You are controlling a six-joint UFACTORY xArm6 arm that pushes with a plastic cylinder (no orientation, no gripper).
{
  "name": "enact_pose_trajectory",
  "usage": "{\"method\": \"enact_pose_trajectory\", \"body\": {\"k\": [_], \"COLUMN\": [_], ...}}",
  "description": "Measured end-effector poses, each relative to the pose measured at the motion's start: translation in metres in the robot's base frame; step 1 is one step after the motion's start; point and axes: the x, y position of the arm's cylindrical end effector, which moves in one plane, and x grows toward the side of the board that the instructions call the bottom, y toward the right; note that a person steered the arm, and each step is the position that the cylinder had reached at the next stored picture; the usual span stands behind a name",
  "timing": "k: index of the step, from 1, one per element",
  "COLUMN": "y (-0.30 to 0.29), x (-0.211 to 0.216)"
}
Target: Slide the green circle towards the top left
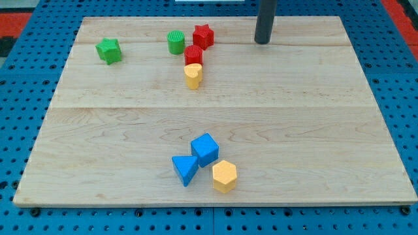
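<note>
The green circle point(176, 42) stands near the view's top, left of centre, on the wooden board point(313, 130). A red star point(203, 36) is just to its right and a red block point(193, 55) just below right of it. My tip point(262, 41) rests on the board at the view's top, well to the right of the green circle and the red star, touching no block.
A green star point(108, 50) lies at the top left. A yellow block point(192, 76) sits under the red block. Near the bottom centre are a blue cube point(205, 149), a blue triangle point(185, 169) and a yellow hexagon point(224, 176). A blue pegboard point(19, 98) surrounds the board.
</note>
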Motion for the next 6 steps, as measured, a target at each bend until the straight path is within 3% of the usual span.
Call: {"method": "enact_pose_trajectory", "body": {"k": [2,5,6], "y": [-0.129,-0.284,-0.285], "x": [0.000,-0.047,-0.050]}}
